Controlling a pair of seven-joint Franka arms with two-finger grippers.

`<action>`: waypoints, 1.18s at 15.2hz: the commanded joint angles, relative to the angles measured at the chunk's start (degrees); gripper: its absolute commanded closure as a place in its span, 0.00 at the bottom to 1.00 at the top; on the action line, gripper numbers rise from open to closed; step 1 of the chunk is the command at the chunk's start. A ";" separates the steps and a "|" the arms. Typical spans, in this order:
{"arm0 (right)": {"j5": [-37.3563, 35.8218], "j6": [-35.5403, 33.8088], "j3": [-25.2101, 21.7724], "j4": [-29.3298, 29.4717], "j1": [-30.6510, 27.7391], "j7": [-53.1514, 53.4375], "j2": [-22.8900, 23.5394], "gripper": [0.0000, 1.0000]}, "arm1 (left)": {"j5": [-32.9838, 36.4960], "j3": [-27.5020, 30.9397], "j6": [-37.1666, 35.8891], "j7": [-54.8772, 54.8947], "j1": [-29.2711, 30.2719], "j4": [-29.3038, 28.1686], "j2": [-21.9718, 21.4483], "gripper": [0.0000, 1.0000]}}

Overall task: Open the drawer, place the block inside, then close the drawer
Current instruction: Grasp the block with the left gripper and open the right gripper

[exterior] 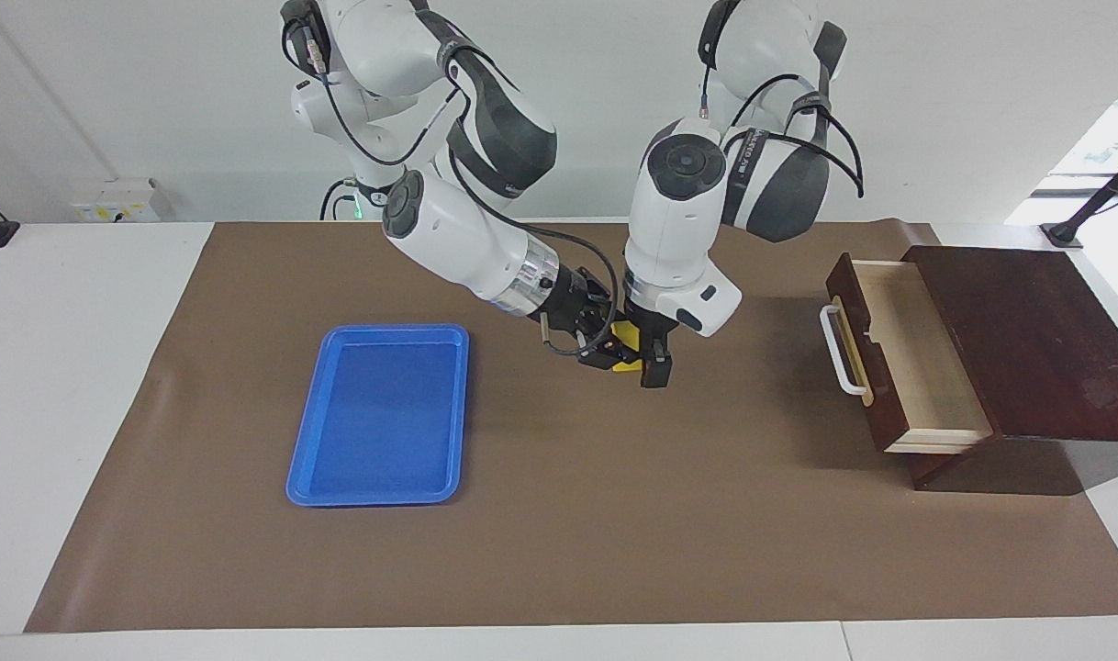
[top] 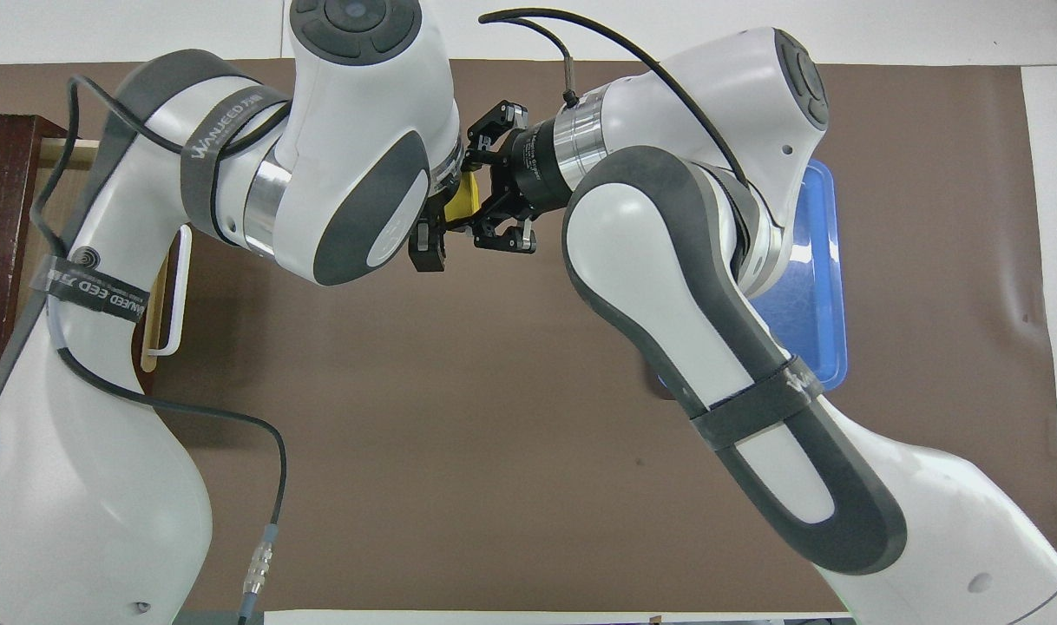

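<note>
Block (exterior: 622,350) and both grippers meet in the air over the brown mat (exterior: 559,551), between the blue tray (exterior: 380,413) and the drawer (exterior: 899,353); the right gripper (exterior: 611,350) is clamped on this small yellow cube. The left gripper (exterior: 648,359) points down with its fingers spread wide on either side of the cube, though whether they touch it is hard to make out. At the left arm's end of the table the drawer stands pulled out of its dark wooden box (exterior: 1027,340), white handle (exterior: 841,351) facing the tray.
</note>
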 commanded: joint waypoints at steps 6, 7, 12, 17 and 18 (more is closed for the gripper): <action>1.58 1.01 0.32 -0.23 0.22 1.01 -0.82 1.00 | 0.04 0.33 -3.56 -0.10 -0.13 3.13 0.29 0.05; 1.58 1.01 0.32 -0.23 0.22 1.01 -0.82 1.00 | 0.04 0.33 -3.56 -0.10 -0.13 3.47 0.29 0.05; 1.58 1.10 0.32 -0.14 0.22 1.01 -0.82 1.00 | -0.22 0.33 -4.79 -0.01 0.05 5.23 0.38 0.05; 1.58 1.10 0.32 -0.14 0.22 1.10 -0.82 1.00 | -0.49 0.33 -4.26 -0.10 0.05 5.32 0.38 0.05; 1.58 1.10 0.32 -0.14 0.22 1.10 -0.82 1.00 | -0.49 0.24 -4.26 -0.10 -0.04 5.32 0.38 0.06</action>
